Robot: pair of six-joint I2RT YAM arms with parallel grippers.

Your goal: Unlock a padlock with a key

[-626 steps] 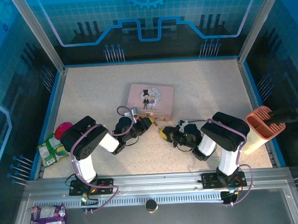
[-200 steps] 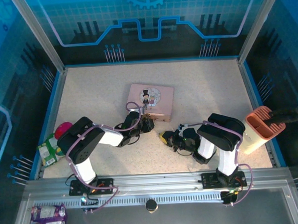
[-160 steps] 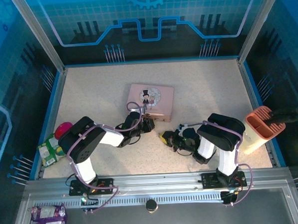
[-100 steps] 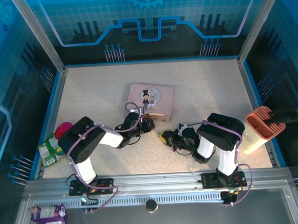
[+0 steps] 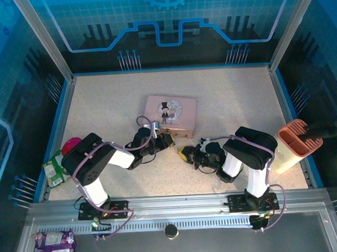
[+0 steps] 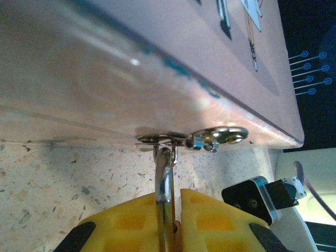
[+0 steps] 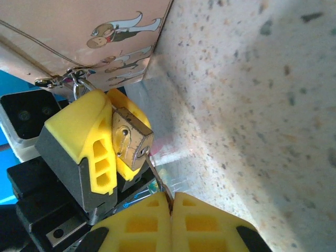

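Wrist views differ: left, shackle [image 6: 164, 178] seemingly through hasp [image 6: 191, 139]; right, padlock [image 7: 131, 139] body.

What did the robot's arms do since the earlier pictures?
The left gripper swung closer to the pink box, then eased back a little to the left. It is shut on the padlock at the box's front. The right gripper, pinching the key just under the padlock, barely shifted. The pink box stayed put.
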